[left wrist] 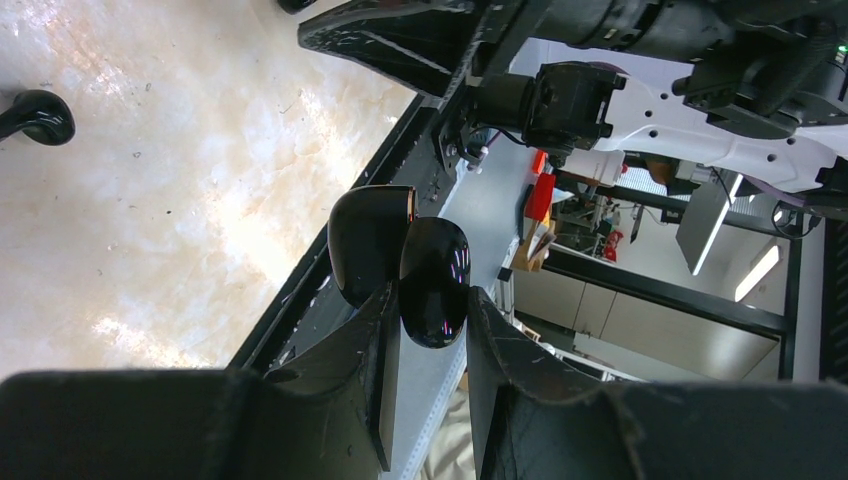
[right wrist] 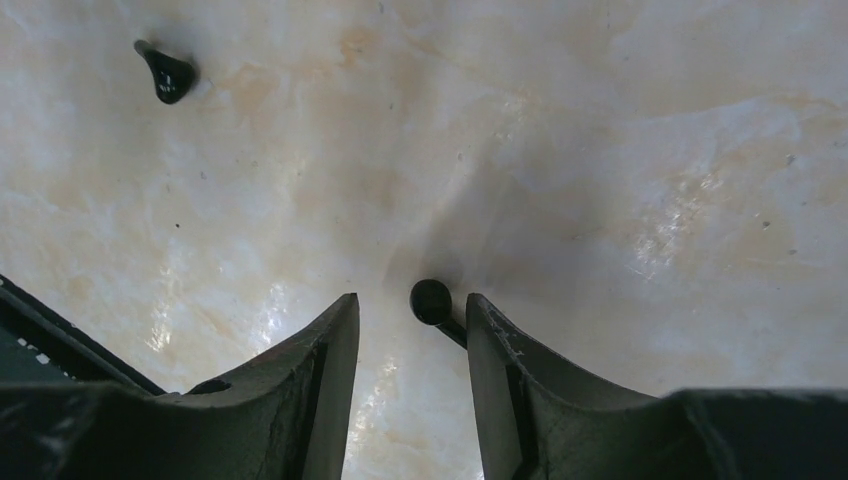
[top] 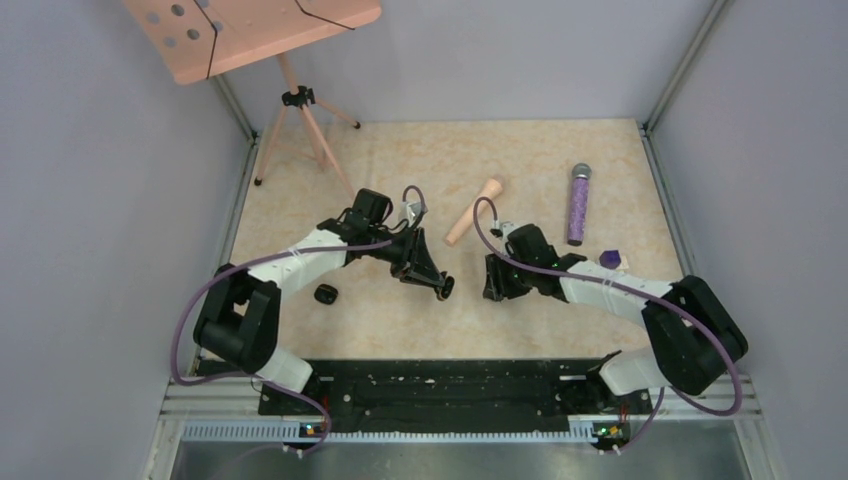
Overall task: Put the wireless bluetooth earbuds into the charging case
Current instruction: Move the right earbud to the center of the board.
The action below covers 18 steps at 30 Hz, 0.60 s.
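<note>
- My left hand (left wrist: 430,300) is clenched on the charging case (left wrist: 370,240). It holds the case up off the counter (left wrist: 150,200), about halfway across.
- My right hand (right wrist: 410,297) is released, with its fingers apart, low over the counter.
- One earbud (right wrist: 432,300) lies on the counter between those fingers, close against one of them. It is not picked up yet.
- The other earbud (right wrist: 165,75) lies well apart from it.
- I think no bud is in the case yet, so both are left to do.
</note>
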Motion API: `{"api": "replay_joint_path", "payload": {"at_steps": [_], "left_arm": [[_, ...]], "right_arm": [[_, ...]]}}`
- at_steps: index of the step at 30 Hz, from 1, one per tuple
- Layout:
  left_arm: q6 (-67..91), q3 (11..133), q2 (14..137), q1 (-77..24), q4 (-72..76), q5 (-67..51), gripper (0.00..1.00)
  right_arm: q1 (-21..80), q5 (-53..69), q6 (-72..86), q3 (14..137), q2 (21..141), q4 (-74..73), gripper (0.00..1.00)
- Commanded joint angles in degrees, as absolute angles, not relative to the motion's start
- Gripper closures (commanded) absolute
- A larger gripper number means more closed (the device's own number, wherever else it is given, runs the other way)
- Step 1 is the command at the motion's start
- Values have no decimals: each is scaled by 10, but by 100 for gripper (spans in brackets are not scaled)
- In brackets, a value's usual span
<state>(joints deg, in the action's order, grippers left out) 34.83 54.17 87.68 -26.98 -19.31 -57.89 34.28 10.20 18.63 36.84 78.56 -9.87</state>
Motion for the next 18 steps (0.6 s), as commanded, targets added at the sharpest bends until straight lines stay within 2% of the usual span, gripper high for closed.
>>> {"api": "replay_joint_path", "payload": {"at_steps": [1, 11, 18], "left_arm": [[347, 538, 846, -269, -188, -582, 100], [348, 540, 848, -268, -184, -584, 100], [345, 539, 845, -268, -190, -583, 100]], "right_arm": [[358, 102, 181, 390, 800, -88, 58], [362, 87, 183, 389, 827, -79, 63], [366, 72, 189, 397, 826, -83, 74]]}}
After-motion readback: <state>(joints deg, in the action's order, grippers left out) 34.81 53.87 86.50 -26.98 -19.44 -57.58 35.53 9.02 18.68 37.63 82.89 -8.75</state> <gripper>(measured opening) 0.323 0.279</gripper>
